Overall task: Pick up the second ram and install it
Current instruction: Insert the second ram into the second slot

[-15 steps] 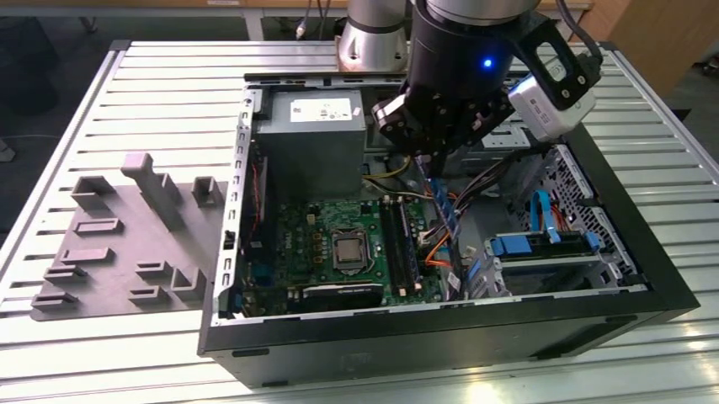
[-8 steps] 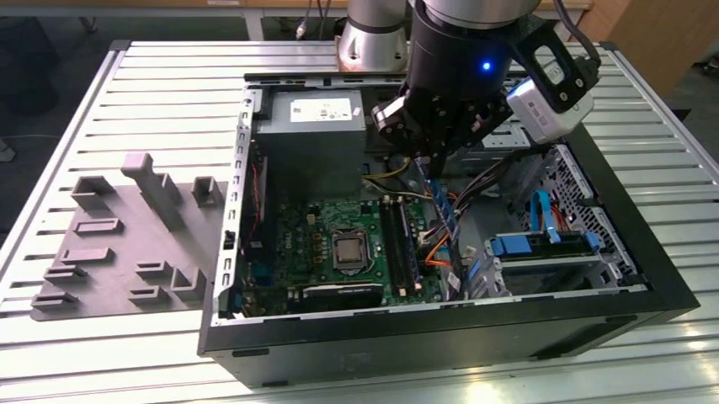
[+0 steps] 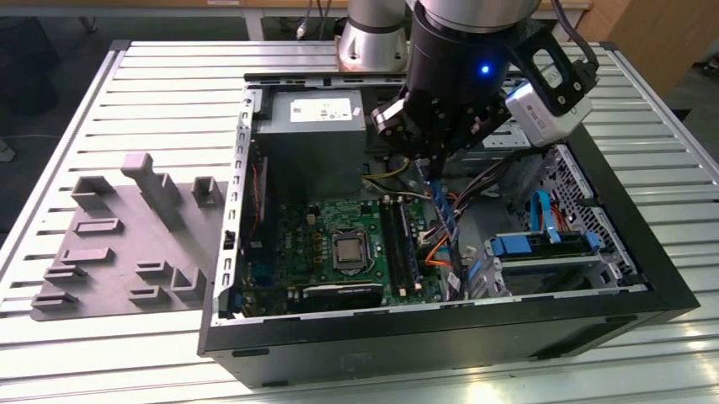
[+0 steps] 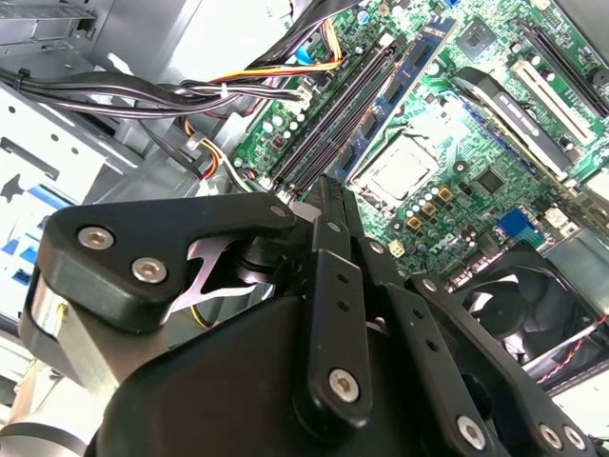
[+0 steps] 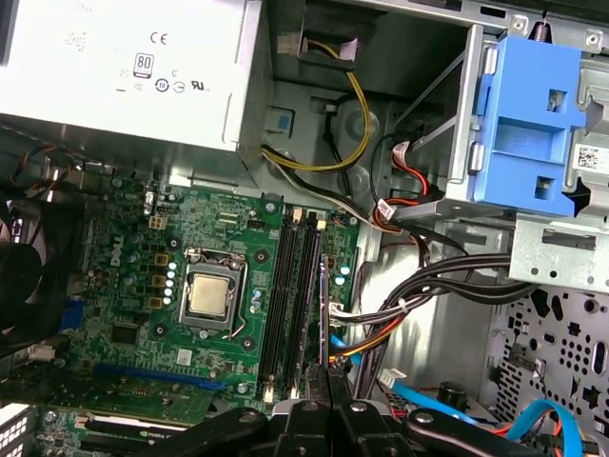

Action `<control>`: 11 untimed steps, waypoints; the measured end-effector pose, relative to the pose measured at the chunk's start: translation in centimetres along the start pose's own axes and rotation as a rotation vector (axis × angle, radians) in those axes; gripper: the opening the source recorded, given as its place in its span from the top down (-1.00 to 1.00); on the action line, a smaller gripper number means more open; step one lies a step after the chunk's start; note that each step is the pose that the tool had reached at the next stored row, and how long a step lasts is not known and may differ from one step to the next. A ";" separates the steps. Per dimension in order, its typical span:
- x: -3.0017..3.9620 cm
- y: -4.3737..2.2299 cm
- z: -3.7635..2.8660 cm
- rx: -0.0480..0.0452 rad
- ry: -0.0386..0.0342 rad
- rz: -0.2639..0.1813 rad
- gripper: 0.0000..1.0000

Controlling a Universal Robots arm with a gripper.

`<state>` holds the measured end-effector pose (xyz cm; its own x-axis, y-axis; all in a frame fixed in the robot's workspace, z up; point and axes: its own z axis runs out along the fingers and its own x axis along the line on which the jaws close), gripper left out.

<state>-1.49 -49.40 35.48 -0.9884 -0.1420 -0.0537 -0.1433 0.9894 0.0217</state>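
My gripper hangs over the open computer case, shut on the second ram, a thin blue stick that points down from the fingers toward the green motherboard. In the first wrist view the ram shows edge-on, just beside the long black slots, with the fingertips clamped on it. In the second wrist view the closed fingers sit above the same slots. The stick's lower end floats above the board, apart from the slots.
A grey power-supply box fills the case's far corner. Orange and black cables run close beside the slots. A blue drive caddy sits at the exterior view's right. A processor socket, a fan and a grey parts tray outside the case.
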 end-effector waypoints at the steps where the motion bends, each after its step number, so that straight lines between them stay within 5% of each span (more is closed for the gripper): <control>1: 0.00 0.00 0.01 0.0001 0.0001 0.000 0.77; 11: 0.01 0.00 0.24 0.0001 0.0000 0.000 0.77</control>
<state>-1.49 -49.40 35.24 -0.9884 -0.1420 -0.0537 -0.1433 0.9894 0.0216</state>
